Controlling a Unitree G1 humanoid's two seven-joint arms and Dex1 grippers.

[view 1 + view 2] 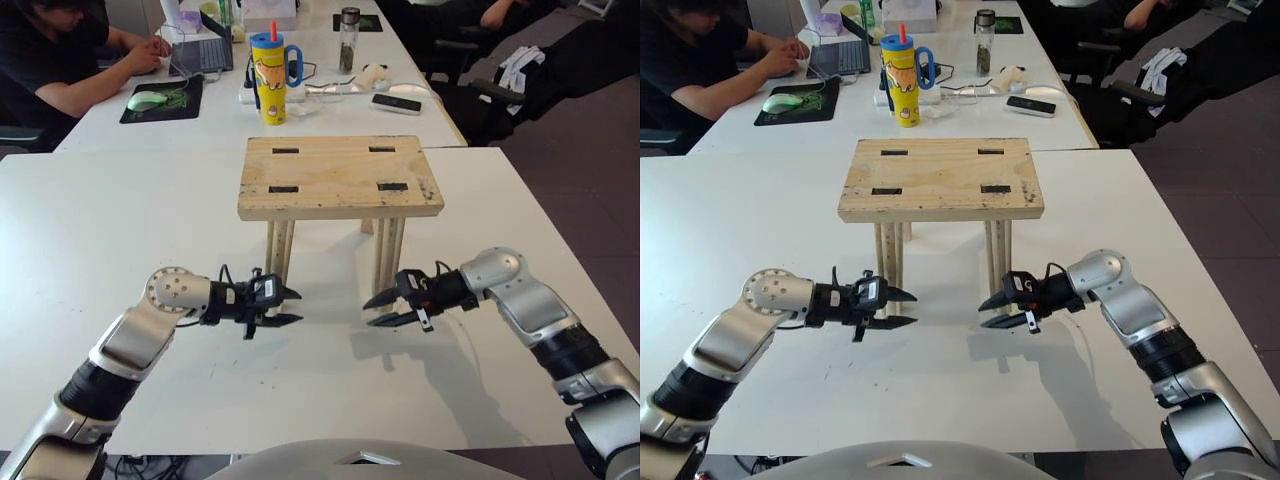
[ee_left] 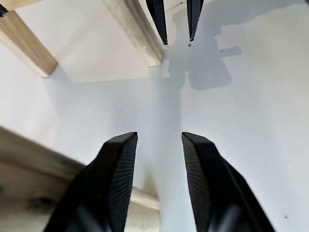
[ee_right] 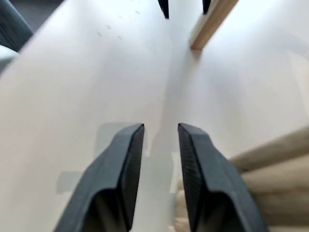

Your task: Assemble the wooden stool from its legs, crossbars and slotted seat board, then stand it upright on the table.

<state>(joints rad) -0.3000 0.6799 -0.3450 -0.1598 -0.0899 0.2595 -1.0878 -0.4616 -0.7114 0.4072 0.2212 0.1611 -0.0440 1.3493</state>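
Black-fingered, the left gripper (image 1: pixel 297 306) hangs low over the white table (image 1: pixel 100 250) with its two fingers a little apart and nothing between them. The right gripper (image 1: pixel 368 312) faces it across a short gap, likewise narrowly parted and empty. Each sits just in front of a front leg without touching it: the left near the left front leg (image 1: pixel 280 250), the right near the right front leg (image 1: pixel 390 252).

Above them the wooden stool (image 1: pixel 340 200) stands upright near the middle of the table, its slotted seat board (image 1: pixel 340 172) level on the legs and four dark slots showing on top. Crossbars cannot be made out under the seat. Beyond, on a second table, stands a yellow mug (image 1: pixel 268 78).

By the look of it the build is done and only a clean retreat is left. To finish well, both arms should draw straight back toward the robot, fingers kept off the legs, since a sideways brush could skid or rock the stool. Whether the legs sit fully home in the slots is unclear; an even downward press on the seat would settle that.
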